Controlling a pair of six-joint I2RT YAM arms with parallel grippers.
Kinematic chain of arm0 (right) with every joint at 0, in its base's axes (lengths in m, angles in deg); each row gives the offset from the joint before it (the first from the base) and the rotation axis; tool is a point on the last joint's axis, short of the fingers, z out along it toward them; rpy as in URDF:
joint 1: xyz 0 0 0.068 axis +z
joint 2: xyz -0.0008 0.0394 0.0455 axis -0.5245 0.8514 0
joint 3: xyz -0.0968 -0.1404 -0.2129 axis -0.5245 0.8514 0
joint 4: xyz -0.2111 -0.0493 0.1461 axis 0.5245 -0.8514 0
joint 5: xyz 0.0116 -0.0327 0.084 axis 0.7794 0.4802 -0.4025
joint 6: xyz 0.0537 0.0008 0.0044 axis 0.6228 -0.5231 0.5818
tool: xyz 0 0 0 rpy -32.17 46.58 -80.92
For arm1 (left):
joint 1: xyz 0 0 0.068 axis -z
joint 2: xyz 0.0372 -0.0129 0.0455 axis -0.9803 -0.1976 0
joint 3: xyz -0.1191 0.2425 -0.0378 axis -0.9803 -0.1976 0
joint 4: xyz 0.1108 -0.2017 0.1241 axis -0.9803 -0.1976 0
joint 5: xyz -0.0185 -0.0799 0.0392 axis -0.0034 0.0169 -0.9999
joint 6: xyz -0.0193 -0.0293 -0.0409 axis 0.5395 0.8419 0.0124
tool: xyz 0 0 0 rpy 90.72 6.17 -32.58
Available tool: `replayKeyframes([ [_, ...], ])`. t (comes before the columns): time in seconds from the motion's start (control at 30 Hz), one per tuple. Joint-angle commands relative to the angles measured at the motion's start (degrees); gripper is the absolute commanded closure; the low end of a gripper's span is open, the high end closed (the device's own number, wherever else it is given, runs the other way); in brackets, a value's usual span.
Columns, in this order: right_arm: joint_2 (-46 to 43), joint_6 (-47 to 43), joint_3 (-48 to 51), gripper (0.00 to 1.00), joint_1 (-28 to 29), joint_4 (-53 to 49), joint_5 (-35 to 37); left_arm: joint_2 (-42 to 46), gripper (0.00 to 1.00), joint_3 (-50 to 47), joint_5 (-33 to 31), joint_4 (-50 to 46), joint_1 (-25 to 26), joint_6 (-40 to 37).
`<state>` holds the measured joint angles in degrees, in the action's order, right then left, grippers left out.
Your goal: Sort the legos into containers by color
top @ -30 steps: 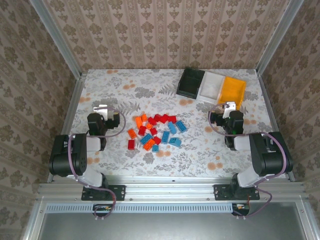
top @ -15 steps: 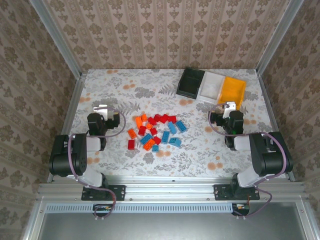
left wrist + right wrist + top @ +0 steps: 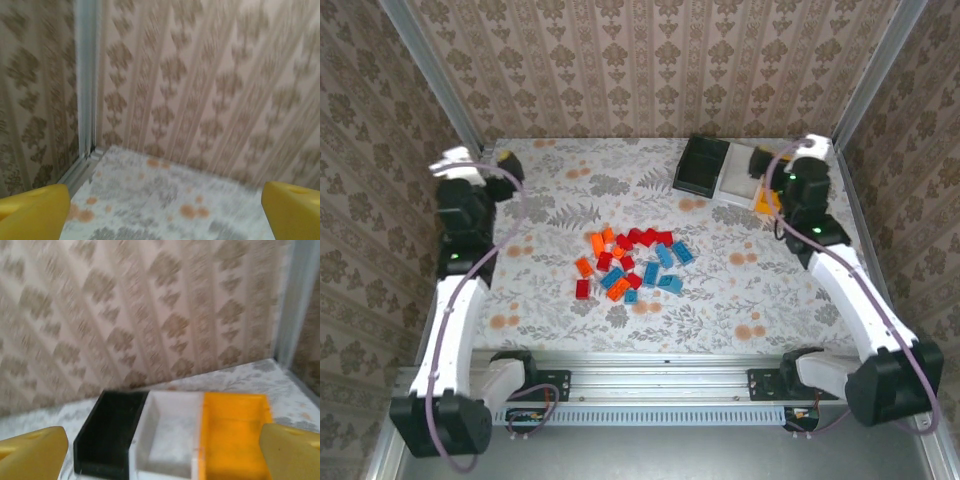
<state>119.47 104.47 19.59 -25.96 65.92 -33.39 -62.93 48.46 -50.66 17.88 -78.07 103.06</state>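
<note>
- Your left pincer point(image 3: 485, 163) is high over the far left corner of the table point(image 3: 550, 300), well apart from the legos.
- In the left wrist view its yellow fingers point(image 3: 32, 212) sit at the two bottom corners. The pincer is wide and nothing is between the fingers.
- Beyond these fingers you see the table corner, a metal post point(image 3: 86, 75) and the patterned wall point(image 3: 210, 75). This view is a little blurred.
- Your right pincer point(image 3: 772, 163) is high at the far right of the table, over the bins.
- It is wide too: in the right wrist view the fingers point(image 3: 292, 452) stand far apart and hold nothing.
- Between these fingers you see the three bins in one row, side by side and touching: the black bin point(image 3: 107, 435) at the left, the white bin point(image 3: 167, 437) in the middle, the orange bin point(image 3: 232, 432) at the right.
- In the top view the right arm covers a part of the white bin and the orange bin.
- The legos point(image 3: 630, 262) lie in one loose pile in the middle of the table, between the two arms and well apart from the bins.
- In the pile, red bricks are mostly at the far side, orange at the left and blue at the right, but they are mixed.
</note>
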Motion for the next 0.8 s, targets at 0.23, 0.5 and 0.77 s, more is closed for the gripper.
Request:
replayKeyframes([
  [0.23,20.07,6.26,-12.62,0.09,-10.57,-30.60,-3.09,-7.33,0.16,1.66,17.63,-21.72,0.30,15.40],
  [0.5,36.54,5.50,-24.66,0.16,-15.76,-36.17,-7.87,-21.17,0.19,14.26,25.11,-31.78,8.27,7.10],
  [0.77,47.52,3.89,-34.72,0.29,-17.36,-39.49,-10.14,-29.88,0.19,23.75,27.87,-35.66,13.11,6.37],
])
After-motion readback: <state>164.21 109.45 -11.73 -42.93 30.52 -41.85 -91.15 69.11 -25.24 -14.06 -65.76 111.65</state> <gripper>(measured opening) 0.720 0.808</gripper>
